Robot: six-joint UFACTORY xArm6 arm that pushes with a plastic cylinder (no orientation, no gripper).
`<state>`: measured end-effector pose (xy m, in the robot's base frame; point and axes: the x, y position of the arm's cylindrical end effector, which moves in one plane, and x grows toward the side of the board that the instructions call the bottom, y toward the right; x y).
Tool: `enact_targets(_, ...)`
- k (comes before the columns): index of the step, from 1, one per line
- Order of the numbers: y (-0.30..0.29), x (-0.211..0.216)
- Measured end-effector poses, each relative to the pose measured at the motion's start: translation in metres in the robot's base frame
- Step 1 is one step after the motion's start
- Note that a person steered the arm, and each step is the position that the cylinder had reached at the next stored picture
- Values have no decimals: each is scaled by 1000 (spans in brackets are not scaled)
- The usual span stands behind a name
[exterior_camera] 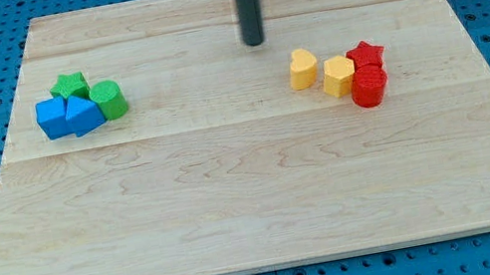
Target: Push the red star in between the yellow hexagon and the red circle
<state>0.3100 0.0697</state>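
The red star (366, 53) lies at the view's right, touching the red circle (369, 86) just below it and the yellow hexagon (338, 74) to its left. The hexagon and circle also touch each other. A yellow heart-like block (304, 67) lies just left of the hexagon. My tip (254, 42) is near the view's top centre, well to the upper left of this cluster, touching no block.
At the view's left a cluster holds a green star (69, 85), a green cylinder (109, 100), a blue cube (51, 118) and a blue angular block (82, 116). The wooden board (255, 196) lies on a blue pegboard.
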Motion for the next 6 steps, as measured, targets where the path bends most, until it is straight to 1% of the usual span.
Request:
enact_targets(1,44,14)
enact_targets(2,80,16)
enact_targets(3,107,23)
enact_targets(6,76,135)
